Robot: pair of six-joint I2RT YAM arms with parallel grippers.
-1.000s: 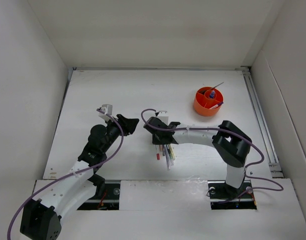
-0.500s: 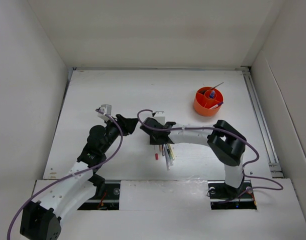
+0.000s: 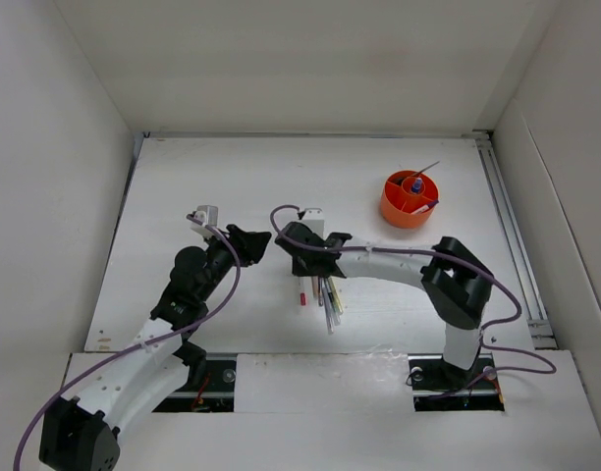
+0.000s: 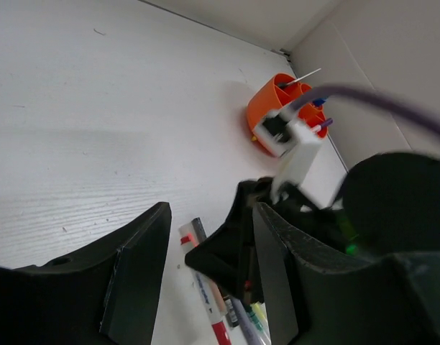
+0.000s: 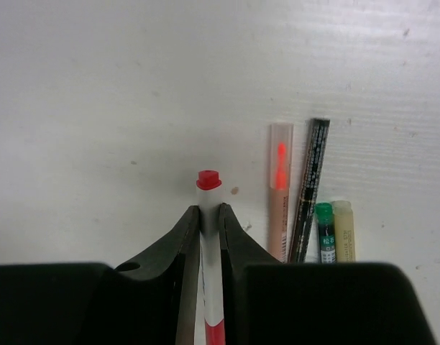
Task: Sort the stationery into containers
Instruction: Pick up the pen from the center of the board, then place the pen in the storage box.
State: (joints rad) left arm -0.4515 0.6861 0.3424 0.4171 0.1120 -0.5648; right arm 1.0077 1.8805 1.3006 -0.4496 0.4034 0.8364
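Observation:
My right gripper (image 5: 209,210) is shut on a white marker with a red cap (image 5: 208,180), low over the table. To its right lie a clear pen with an orange core (image 5: 280,194), a dark pen (image 5: 311,180), a green marker (image 5: 324,230) and a yellow one (image 5: 343,226). From above, the right gripper (image 3: 305,263) sits at the far end of the pen pile (image 3: 327,294). My left gripper (image 3: 253,242) hangs open just left of it, holding nothing. The orange holder (image 3: 409,199) stands at the back right with a blue-capped bottle (image 3: 415,183) inside.
A thin stick (image 3: 425,169) leans out of the holder, which also shows past the right arm as the orange holder (image 4: 267,108). White walls enclose the table; a rail (image 3: 507,226) runs along its right edge. The two grippers are close together.
The right jaws widened briefly, then closed on the white marker, whose near red end has shifted slightly left. The left arm has held still.

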